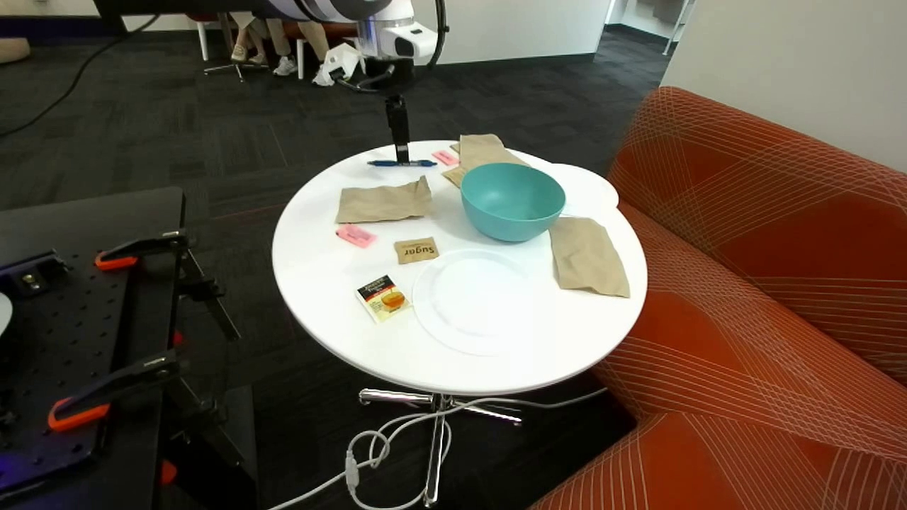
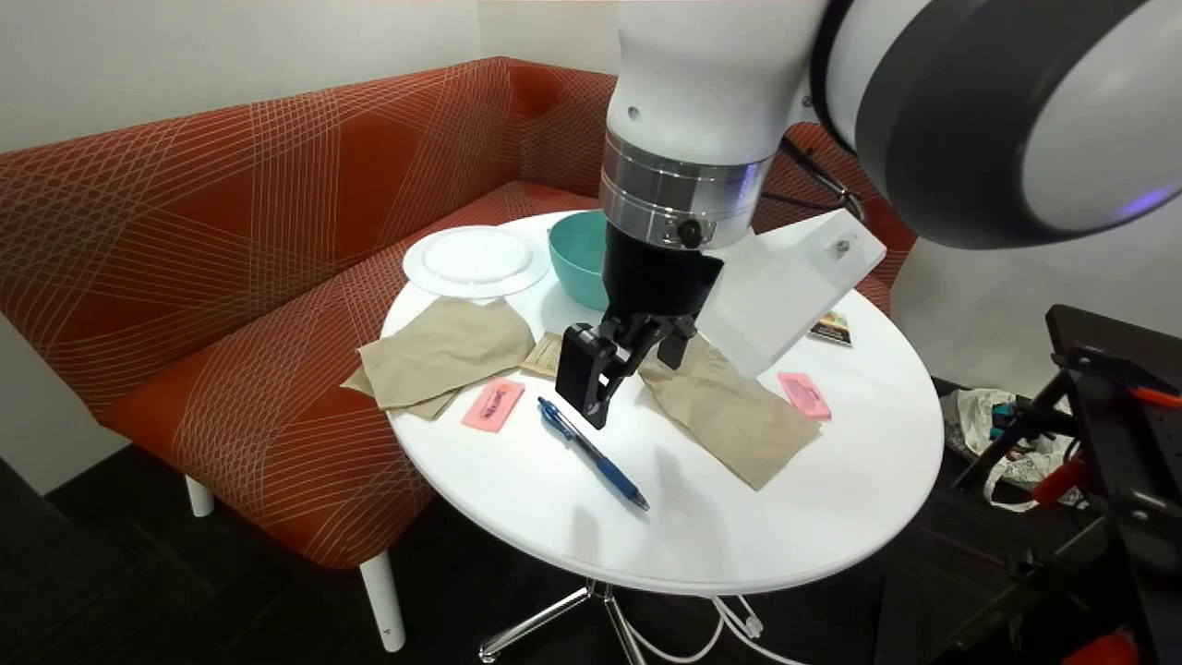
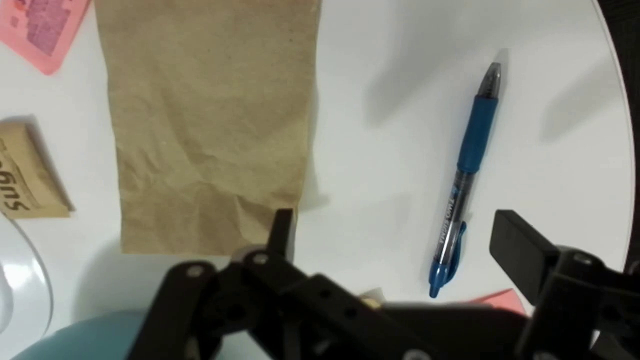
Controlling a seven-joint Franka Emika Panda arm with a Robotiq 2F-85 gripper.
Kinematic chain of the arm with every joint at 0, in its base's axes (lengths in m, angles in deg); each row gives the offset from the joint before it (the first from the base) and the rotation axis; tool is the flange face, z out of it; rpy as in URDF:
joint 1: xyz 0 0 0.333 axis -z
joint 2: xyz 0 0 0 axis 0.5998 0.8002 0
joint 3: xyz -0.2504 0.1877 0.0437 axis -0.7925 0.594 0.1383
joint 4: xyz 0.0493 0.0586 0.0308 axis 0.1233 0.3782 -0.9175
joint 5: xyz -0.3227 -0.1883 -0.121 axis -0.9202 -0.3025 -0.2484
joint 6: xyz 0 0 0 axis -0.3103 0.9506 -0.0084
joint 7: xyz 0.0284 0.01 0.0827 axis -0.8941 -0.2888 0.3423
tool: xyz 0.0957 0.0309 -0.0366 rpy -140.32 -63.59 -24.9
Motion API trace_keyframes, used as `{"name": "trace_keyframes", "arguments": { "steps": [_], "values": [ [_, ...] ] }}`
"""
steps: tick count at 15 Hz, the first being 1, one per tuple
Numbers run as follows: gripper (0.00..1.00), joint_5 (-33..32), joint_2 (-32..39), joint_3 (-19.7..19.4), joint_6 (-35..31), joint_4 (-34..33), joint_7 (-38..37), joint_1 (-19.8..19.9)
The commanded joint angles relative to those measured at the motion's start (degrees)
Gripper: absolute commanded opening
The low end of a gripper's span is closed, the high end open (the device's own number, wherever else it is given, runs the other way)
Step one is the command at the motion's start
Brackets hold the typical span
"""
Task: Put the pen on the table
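Note:
The blue pen lies flat near the edge of the round white table; it shows in both exterior views, as the pen [image 1: 382, 163] and the pen [image 2: 596, 454], and in the wrist view as the pen [image 3: 480, 130]. The white table top [image 1: 319, 283] also shows in an exterior view [image 2: 785, 545]. My gripper [image 2: 633, 383] is open and empty above the table, close over the pen. In the wrist view the gripper [image 3: 395, 225] has its fingers wide apart. The pen's clip end lies between them in that view, nearer the right finger, apart from both.
A teal bowl [image 1: 510, 223], white plates [image 1: 425, 312] and brown napkins [image 1: 386, 202] are on the table. Pink packets [image 2: 494, 405], a sugar packet [image 1: 417, 250] and a tea packet [image 1: 383, 298] lie among them. An orange-red sofa [image 1: 744, 397] borders the table; a black bench [image 1: 92, 212] stands apart.

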Motion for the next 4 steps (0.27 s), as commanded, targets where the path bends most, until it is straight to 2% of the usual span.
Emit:
{"name": "trace_keyframes", "arguments": {
  "steps": [1, 4],
  "values": [
    [1.00, 1.2, -1.3, -0.4, -0.8, 0.9, 1.7, -0.4],
    [1.00, 1.1, -0.1, -0.9, 0.0, 0.0, 0.7, -0.9]
  ]
}}
